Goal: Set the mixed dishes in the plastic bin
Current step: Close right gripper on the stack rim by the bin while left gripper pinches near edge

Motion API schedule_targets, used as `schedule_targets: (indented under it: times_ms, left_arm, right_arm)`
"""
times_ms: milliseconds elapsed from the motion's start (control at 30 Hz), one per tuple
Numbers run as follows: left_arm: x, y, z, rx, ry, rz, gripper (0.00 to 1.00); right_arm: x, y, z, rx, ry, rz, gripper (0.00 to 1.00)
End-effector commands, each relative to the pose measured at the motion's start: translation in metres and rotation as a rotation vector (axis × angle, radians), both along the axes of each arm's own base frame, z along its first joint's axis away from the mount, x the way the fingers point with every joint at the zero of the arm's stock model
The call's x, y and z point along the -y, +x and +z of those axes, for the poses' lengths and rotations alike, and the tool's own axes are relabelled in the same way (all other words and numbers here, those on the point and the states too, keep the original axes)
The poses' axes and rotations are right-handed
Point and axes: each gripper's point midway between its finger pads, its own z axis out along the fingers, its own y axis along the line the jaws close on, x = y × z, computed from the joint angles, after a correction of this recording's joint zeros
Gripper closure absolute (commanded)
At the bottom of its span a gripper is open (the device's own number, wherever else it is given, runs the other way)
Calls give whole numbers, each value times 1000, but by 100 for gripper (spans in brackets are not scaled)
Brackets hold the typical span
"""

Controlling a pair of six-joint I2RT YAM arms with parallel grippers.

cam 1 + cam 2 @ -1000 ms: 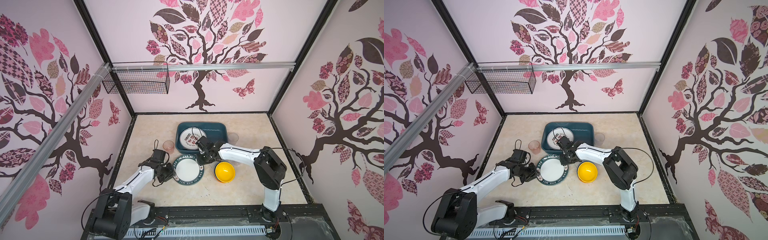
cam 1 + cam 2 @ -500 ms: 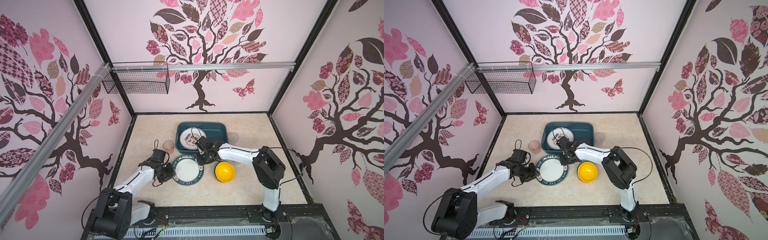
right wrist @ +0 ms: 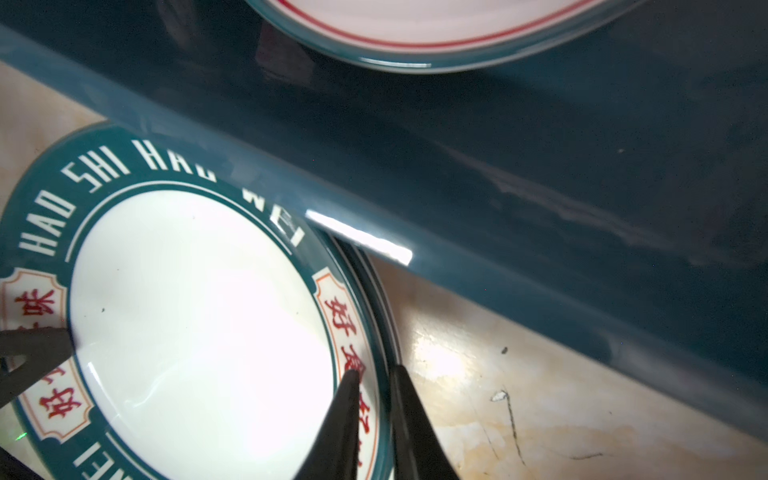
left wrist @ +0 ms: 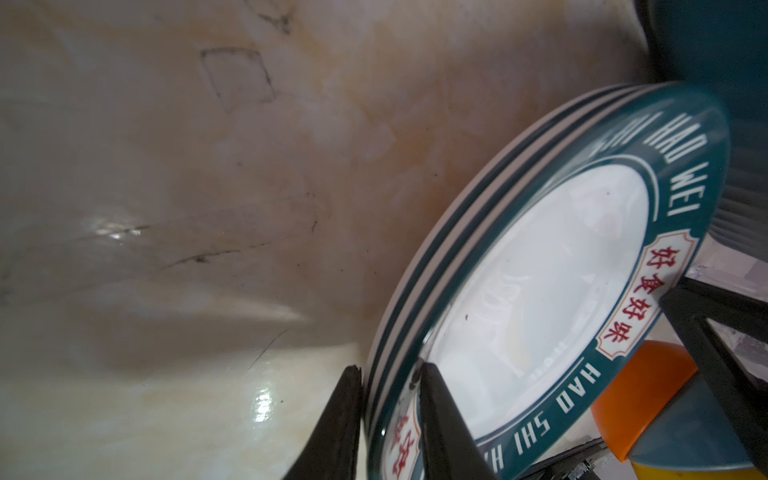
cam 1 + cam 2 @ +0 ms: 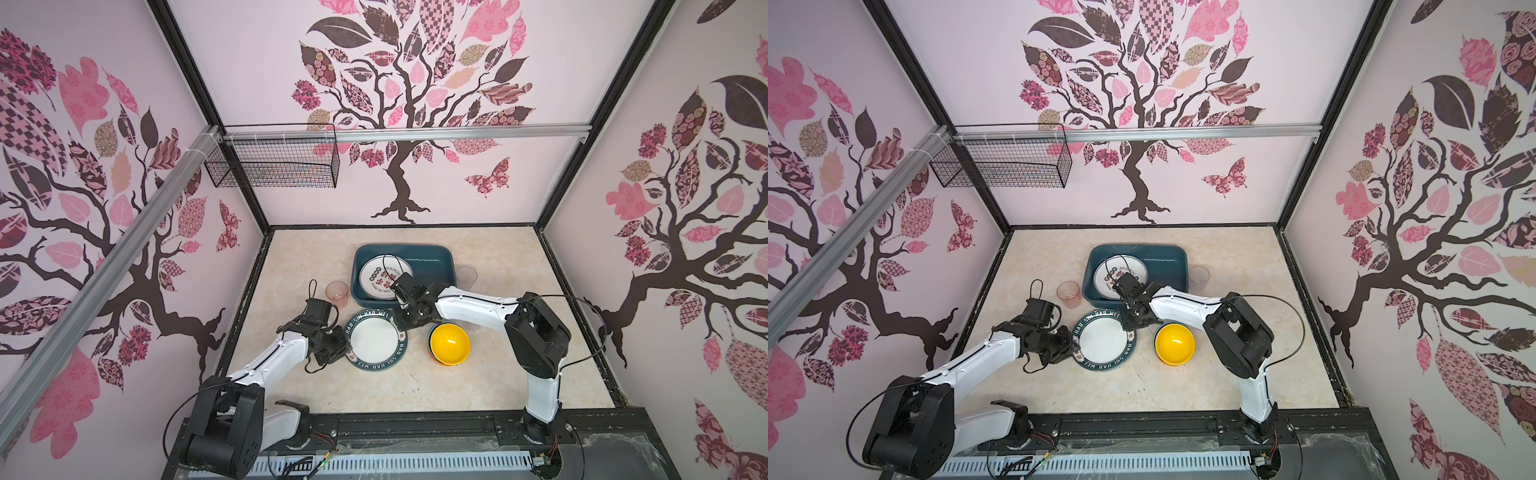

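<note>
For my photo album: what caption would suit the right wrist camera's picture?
Right gripper pinching a teal-rimmed plate by its rim beside the teal bin, another plate already inside.

Mid-frame, a plate [image 5: 380, 272] is laid left in the bin [image 5: 432, 268], itself flanked by a left cup [image 5: 336, 291] and right cup [image 5: 466, 276]. Below, stacked plates [image 5: 376, 338] are placed left of nested bowls [image 5: 449, 343].
</note>
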Motion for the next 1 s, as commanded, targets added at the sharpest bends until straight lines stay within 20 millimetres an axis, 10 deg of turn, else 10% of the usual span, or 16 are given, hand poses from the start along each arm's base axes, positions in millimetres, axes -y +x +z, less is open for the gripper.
schedule_targets:
  times_ms: [0, 967]
  left_arm:
    - [-1, -7, -7, -16, 9, -11, 74]
    - [-6, -12, -3, -17, 23, 11, 69]
  right_arm:
    - [-13, -10, -14, -48, -2, 45, 84]
    - [-18, -24, -39, -116, -26, 97, 91]
